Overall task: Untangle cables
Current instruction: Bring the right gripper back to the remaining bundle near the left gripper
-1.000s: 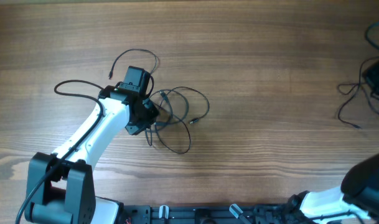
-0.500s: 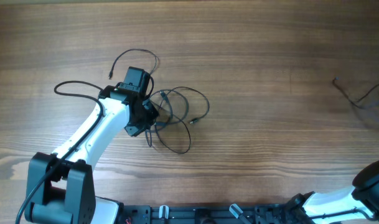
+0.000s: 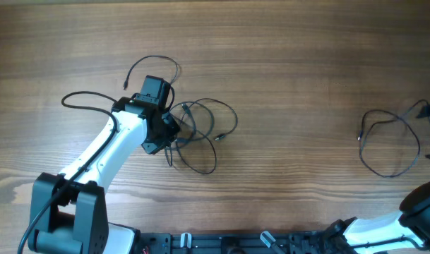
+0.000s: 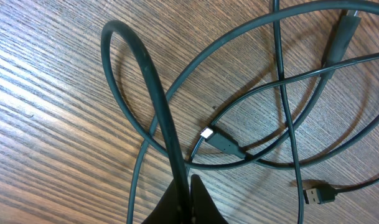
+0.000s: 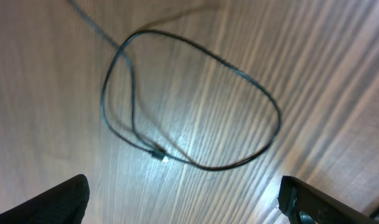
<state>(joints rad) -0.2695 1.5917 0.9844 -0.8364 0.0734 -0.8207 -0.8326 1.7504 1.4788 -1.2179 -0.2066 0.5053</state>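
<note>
Thin black cables (image 3: 190,134) lie in a loose tangle of loops left of the table's middle. My left gripper (image 3: 171,132) sits in that tangle, shut on one cable (image 4: 136,81) that arches up from between its fingertips (image 4: 184,186). Other loops cross in front of it, with a small plug (image 4: 219,139) and a flat USB plug (image 4: 317,193) lying on the wood. One separate cable (image 3: 389,173) lies by itself as an open loop at the far right. My right gripper (image 5: 183,208) hangs above that loop (image 5: 157,154), open wide, with nothing between its fingers.
The table is bare brown wood (image 3: 299,85) between the tangle and the lone loop. The white left arm (image 3: 109,152) reaches in from the front left. Part of the right arm (image 3: 419,208) shows at the front right corner.
The right gripper has opened and let go of the cable it held bunched at the far right edge; that cable now lies spread as a loop on the table. The left arm has not moved.
</note>
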